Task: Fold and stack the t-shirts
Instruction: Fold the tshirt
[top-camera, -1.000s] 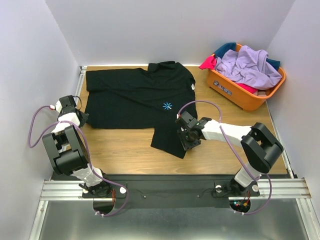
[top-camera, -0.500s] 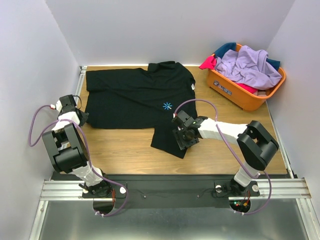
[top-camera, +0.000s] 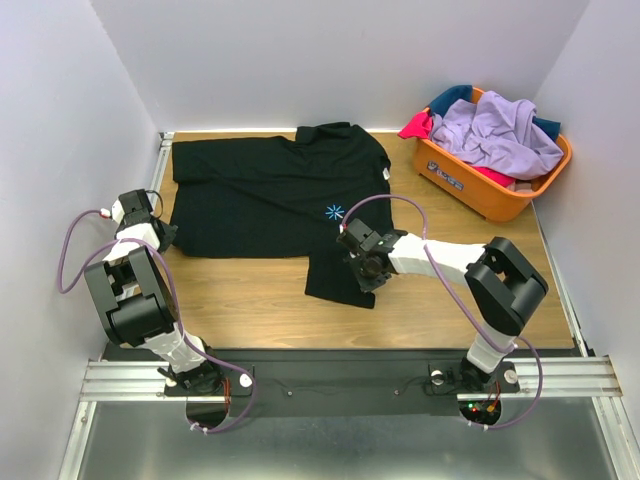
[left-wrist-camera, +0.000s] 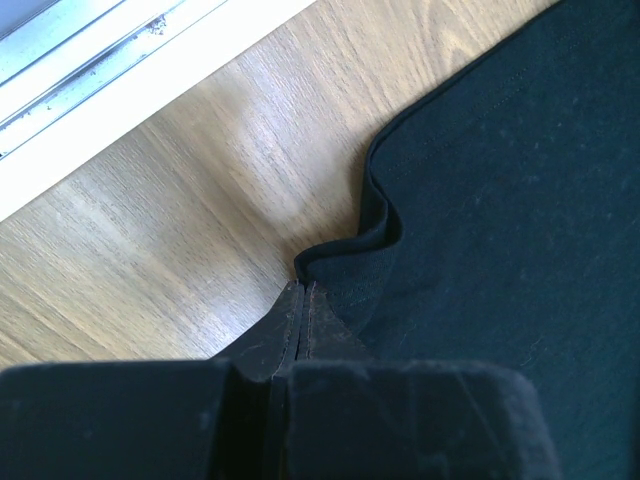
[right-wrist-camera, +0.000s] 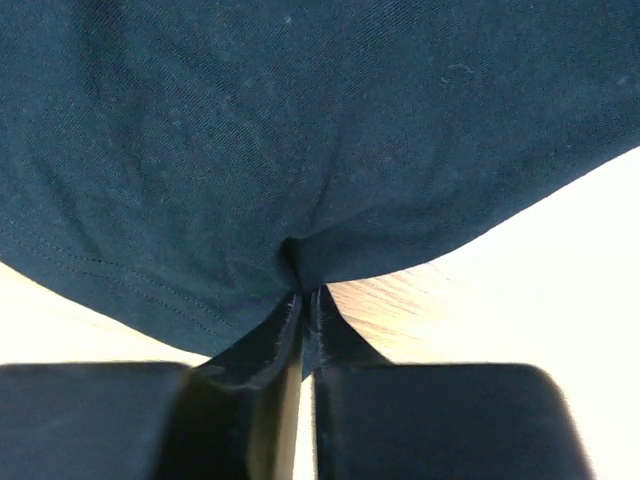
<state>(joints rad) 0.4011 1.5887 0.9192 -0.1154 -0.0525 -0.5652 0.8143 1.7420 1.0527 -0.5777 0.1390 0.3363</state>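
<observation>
Black t-shirt (top-camera: 260, 195) edges bunch inside left gripper (left-wrist-camera: 300, 292) and right gripper (right-wrist-camera: 303, 297).

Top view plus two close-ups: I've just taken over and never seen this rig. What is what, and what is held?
The top view looks down from behind two robot arms bolted at the near edge of the table. The close-ups come from a camera on each wrist. A black t-shirt lies spread on the wood; an orange basket at the far right holds more shirts. The left gripper is shut on the shirt's hem at its left corner; the right gripper pinches its near edge.
</observation>
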